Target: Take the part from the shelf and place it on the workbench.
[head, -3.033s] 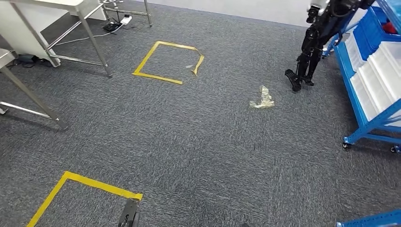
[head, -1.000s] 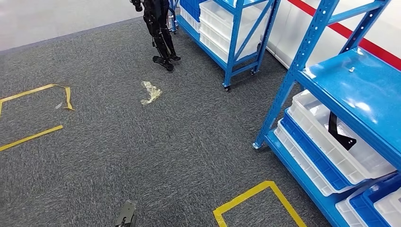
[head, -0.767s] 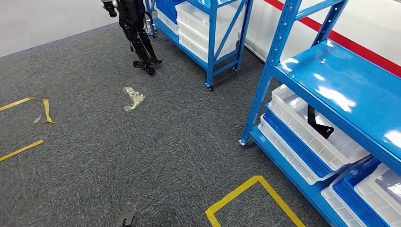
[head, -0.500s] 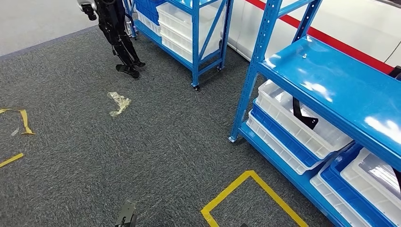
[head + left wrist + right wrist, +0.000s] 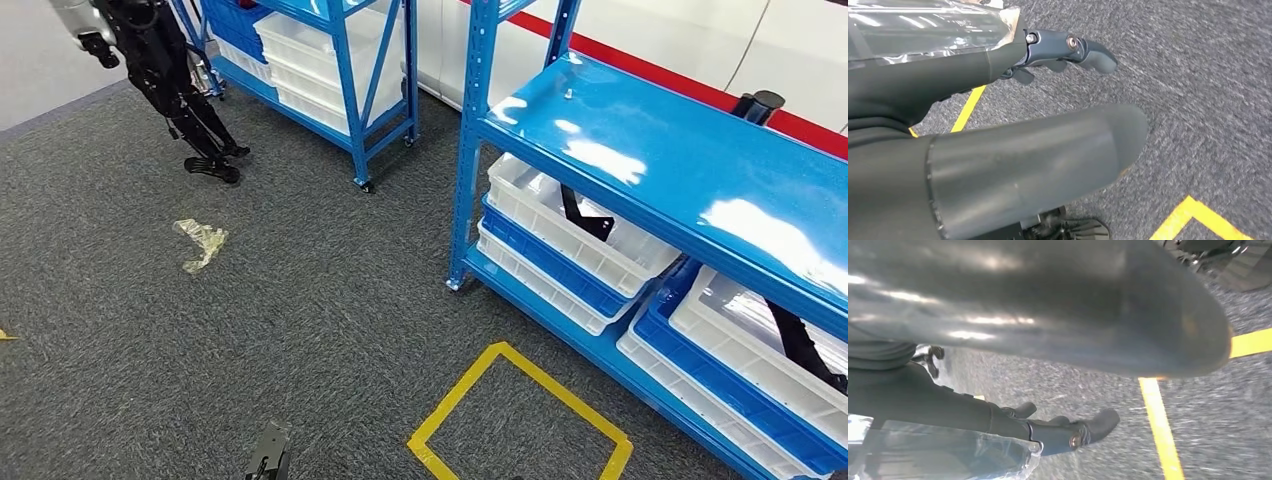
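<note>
A black bracket-shaped part lies in a white tray on the lower level of the blue shelf at the right. A second black part lies in the white tray beside it, further right. My left hand hangs over the grey carpet, thumb and dark fingers apart, holding nothing. My right hand also hangs over the carpet, its fingers spread away from the thumb, with nothing in it.
A yellow tape square marks the carpet in front of the shelf. A second blue rack with white trays stands further back. Another black robot stands at the far left. Crumpled tape lies on the floor.
The camera has turned right: the metal tables and the far tape squares have left the picture, and the blue shelf with its trays has come in and slid toward the middle.
</note>
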`<action>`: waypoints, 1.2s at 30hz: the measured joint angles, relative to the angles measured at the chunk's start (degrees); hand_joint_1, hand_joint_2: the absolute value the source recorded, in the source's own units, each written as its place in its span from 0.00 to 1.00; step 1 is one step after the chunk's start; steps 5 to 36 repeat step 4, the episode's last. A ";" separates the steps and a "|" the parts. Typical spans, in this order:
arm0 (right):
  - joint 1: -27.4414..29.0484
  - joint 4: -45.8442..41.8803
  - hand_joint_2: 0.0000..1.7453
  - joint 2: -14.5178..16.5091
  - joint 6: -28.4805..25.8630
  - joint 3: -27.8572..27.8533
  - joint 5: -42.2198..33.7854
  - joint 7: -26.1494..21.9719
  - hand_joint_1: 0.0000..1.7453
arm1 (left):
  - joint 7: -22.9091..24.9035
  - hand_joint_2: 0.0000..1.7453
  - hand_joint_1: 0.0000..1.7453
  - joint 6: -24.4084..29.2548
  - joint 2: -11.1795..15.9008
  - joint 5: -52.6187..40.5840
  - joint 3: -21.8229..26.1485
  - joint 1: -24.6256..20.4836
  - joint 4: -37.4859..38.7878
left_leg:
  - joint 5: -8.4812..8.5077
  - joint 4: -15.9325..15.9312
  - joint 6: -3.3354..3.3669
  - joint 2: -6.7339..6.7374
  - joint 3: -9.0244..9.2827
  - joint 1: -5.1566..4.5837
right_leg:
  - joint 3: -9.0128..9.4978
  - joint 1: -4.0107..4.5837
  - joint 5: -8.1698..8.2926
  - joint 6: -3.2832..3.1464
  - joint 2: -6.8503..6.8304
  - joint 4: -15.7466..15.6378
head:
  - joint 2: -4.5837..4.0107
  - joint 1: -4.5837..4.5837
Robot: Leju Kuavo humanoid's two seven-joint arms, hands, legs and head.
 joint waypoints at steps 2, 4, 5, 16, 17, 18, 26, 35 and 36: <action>0.03 0.00 0.00 -0.03 0.03 -0.10 0.05 0.03 0.00 | 0.00 0.00 0.00 0.03 -0.13 -0.06 0.27 -0.11 -0.04 | -1.51 1.77 -0.64 -2.16 -0.50 0.29 | 0.20 -0.53 0.12 -0.89 1.35 -0.20 | 0.00 -0.17; -0.08 0.00 0.00 -0.04 0.09 -0.13 0.12 0.07 0.00 | 0.01 0.00 0.00 0.06 -0.13 -0.14 0.46 -0.04 -0.07 | -4.05 6.08 -0.90 -5.34 -2.41 0.44 | 0.28 -0.75 0.20 -1.58 2.36 -0.26 | -0.01 -0.33; -0.08 0.00 0.00 -0.04 0.09 -0.13 0.12 0.07 0.00 | 0.01 0.00 0.00 0.06 -0.13 -0.14 0.46 -0.04 -0.07 | -4.05 6.08 -0.90 -5.34 -2.41 0.44 | 0.28 -0.75 0.20 -1.58 2.36 -0.26 | -0.01 -0.33; -0.08 0.00 0.00 -0.04 0.09 -0.13 0.12 0.07 0.00 | 0.01 0.00 0.00 0.06 -0.13 -0.14 0.46 -0.04 -0.07 | -4.05 6.08 -0.90 -5.34 -2.41 0.44 | 0.28 -0.75 0.20 -1.58 2.36 -0.26 | -0.01 -0.33; -0.08 0.00 0.00 -0.04 0.09 -0.13 0.12 0.07 0.00 | 0.01 0.00 0.00 0.06 -0.13 -0.14 0.46 -0.04 -0.07 | -4.05 6.08 -0.90 -5.34 -2.41 0.44 | 0.28 -0.75 0.20 -1.58 2.36 -0.26 | -0.01 -0.33; -0.08 0.00 0.00 -0.04 0.09 -0.13 0.12 0.07 0.00 | 0.01 0.00 0.00 0.06 -0.13 -0.14 0.46 -0.04 -0.07 | -4.05 6.08 -0.90 -5.34 -2.41 0.44 | 0.28 -0.75 0.20 -1.58 2.36 -0.26 | -0.01 -0.33; -0.08 0.00 0.00 -0.04 0.09 -0.13 0.12 0.07 0.00 | 0.01 0.00 0.00 0.06 -0.13 -0.14 0.46 -0.04 -0.07 | -4.05 6.08 -0.90 -5.34 -2.41 0.44 | 0.28 -0.75 0.20 -1.58 2.36 -0.26 | -0.01 -0.33; -0.08 0.00 0.00 -0.04 0.09 -0.13 0.12 0.07 0.00 | 0.01 0.00 0.00 0.06 -0.13 -0.14 0.46 -0.04 -0.07 | -4.05 6.08 -0.90 -5.34 -2.41 0.44 | 0.28 -0.75 0.20 -1.58 2.36 -0.26 | -0.01 -0.33; -0.08 0.00 0.00 -0.04 0.09 -0.13 0.12 0.07 0.00 | 0.01 0.00 0.00 0.06 -0.13 -0.14 0.46 -0.04 -0.07 | -4.05 6.08 -0.90 -5.34 -2.41 0.44 | 0.28 -0.75 0.20 -1.58 2.36 -0.26 | -0.01 -0.33</action>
